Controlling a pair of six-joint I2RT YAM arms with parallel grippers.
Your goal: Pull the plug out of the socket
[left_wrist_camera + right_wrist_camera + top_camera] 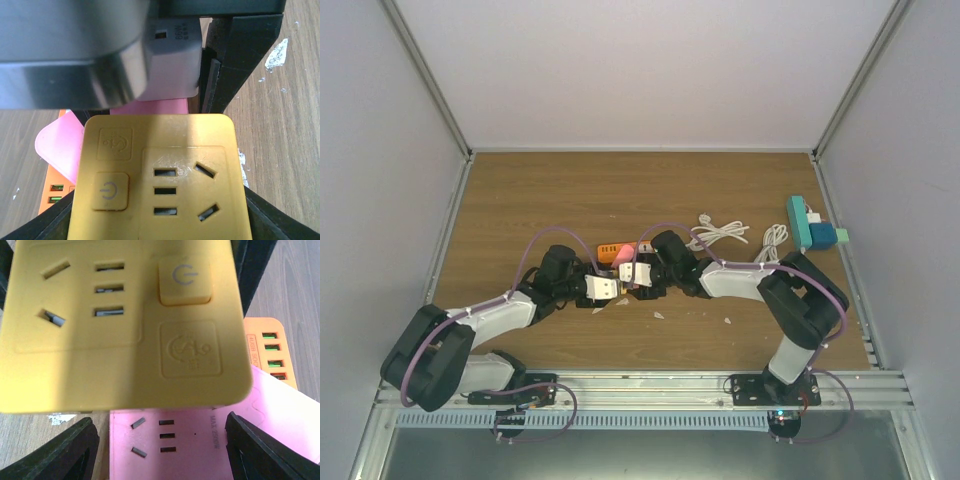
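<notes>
Wood tabletop (pixel 620 190), white walls (pixel 640 70). L claw (pixel 160 222) clamped on yellow socket (pixel 160 150); R claw (pixel 160 440) apart, pink block (pixel 200 460) between.

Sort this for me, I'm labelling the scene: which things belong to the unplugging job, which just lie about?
Job: yellow plastic socket cube; pink plastic socket block; orange plastic power strip.
Lying about: coiled white cables; teal power strip with blue adapter.

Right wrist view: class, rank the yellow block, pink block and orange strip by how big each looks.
Largest: yellow block, though it sits nearest the camera, which inflates it.
Middle: pink block, partly hidden by the yellow one.
Smallest: orange strip, with only an end showing.
</notes>
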